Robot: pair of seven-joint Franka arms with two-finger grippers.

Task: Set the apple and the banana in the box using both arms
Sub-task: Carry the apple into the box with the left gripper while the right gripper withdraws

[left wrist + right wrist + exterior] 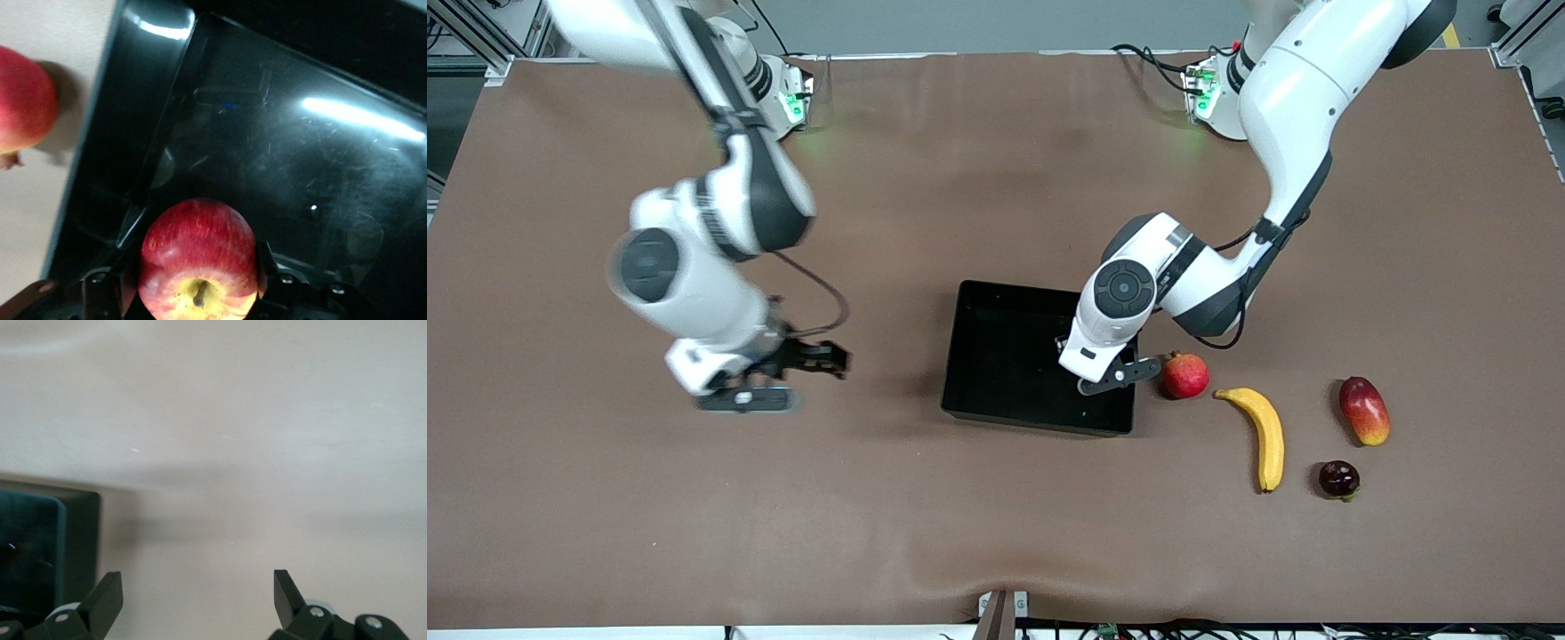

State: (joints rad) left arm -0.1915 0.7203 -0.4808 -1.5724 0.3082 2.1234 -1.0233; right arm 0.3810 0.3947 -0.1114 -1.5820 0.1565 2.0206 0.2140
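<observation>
Apple is pinched in my left hand over the black box, not yet released, while the banana lies on the desk near the pomegranate and my right hand hangs spread, empty.

Robotics lab — aluminium framing, cabling

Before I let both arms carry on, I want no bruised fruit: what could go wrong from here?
1. The left claw holds the apple over the box corner, close to the wall; released there, it might clip the rim.
2. The pomegranate sits just outside that wall, beside the left claw, and could get nudged.
3. The banana lies at the left arm's end; the open right claw would cross over the box.
</observation>
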